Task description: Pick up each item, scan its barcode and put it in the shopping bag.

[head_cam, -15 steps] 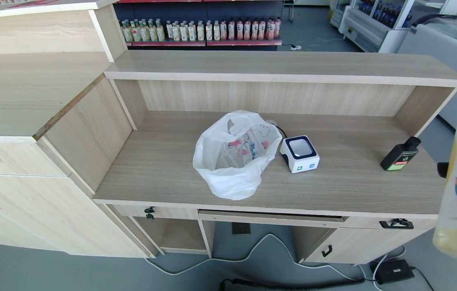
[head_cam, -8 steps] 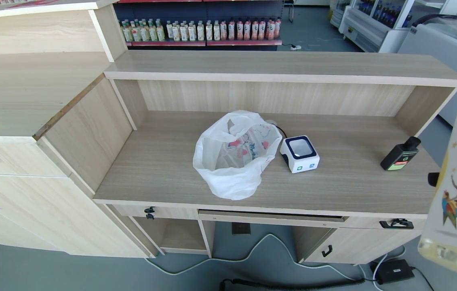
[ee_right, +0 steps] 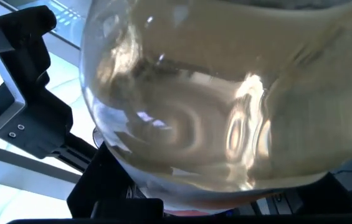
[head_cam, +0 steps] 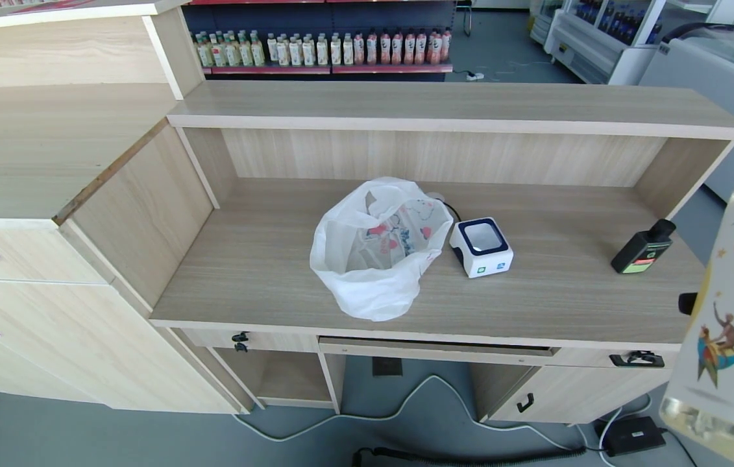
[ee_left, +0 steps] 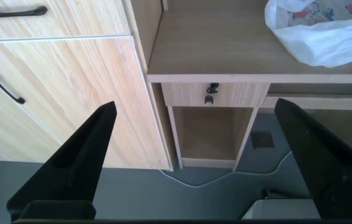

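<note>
Head view: bottle (head_cam: 733,324) drifted left, right tool (ee_right: 207,124) gripping it; left tool (ee_left: 194,162) spread.

The shopping bag (head_cam: 376,250) is sitting on the counter (head_cam: 263,272) beside the scanner (head_cam: 481,246) (a dark bottle (head_cam: 643,247) resting well apart).

Illustrated bottle (head_cam: 730,292) of pale liquid aloft at right; white shopping bag (head_cam: 373,259) beside scanner (head_cam: 481,246).
</note>
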Controlling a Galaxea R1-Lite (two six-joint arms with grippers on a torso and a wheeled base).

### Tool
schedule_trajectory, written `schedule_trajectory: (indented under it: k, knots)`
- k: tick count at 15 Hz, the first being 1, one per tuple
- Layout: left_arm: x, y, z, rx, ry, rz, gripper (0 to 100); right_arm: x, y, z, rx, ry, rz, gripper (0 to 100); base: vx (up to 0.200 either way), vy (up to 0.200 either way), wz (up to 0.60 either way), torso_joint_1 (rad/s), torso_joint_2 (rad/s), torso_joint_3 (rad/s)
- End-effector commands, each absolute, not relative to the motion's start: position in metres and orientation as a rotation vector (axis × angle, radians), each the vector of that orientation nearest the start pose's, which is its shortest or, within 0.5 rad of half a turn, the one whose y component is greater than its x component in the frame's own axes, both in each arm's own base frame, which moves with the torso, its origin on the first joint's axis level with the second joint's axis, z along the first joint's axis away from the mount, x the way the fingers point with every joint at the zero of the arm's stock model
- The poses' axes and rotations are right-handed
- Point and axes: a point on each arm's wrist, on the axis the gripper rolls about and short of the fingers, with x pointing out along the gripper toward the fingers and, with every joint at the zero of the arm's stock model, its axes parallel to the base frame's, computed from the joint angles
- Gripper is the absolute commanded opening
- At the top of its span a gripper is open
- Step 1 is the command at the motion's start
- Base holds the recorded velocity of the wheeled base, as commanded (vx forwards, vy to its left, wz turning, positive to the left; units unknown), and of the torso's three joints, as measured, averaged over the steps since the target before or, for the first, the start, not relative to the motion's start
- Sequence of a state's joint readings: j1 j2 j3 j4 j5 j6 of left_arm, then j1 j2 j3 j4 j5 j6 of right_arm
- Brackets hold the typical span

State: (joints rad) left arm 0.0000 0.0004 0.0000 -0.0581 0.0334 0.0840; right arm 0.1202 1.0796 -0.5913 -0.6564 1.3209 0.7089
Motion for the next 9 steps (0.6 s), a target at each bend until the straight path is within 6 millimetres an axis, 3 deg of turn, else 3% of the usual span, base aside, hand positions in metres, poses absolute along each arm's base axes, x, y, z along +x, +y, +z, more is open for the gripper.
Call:
schedule_trajectory:
  k: [1, 4, 5, 8, 9]
  knots:
    - [-0.023, 0.001, 0.081, 0.083, -0.057, 0.036, 100, 0.13, 0.037, 0.263, 0.478, 0.363, 1.414, 0, 0.0, 0.0, 0.0, 0.0, 0.0, 0.0]
    - [-0.023, 0.001, 0.081, 0.083, -0.057, 0.036, 100, 0.134, 0.034, 0.262, 0.461, 0.335, 1.388, 0, 0.0, 0.0, 0.0, 0.0, 0.0, 0.0]
    - [-0.023, 0.001, 0.081, 0.083, -0.057, 0.036, 100, 0.155, 0.016, 0.257, 0.372, 0.232, 1.267, 0, 0.0, 0.0, 0.0, 0.0, 0.0, 0.0]
    - [-0.023, 0.001, 0.081, 0.083, -0.057, 0.036, 100, 0.184, -0.025, 0.245, 0.228, 0.113, 1.035, 0, 0.0, 0.0, 0.0, 0.0, 0.0, 0.0]
    - [-0.023, 0.001, 0.081, 0.083, -0.057, 0.035, 100, 0.195, -0.046, 0.237, 0.14, 0.063, 0.861, 0, 0.0, 0.0, 0.0, 0.0, 0.0, 0.0]
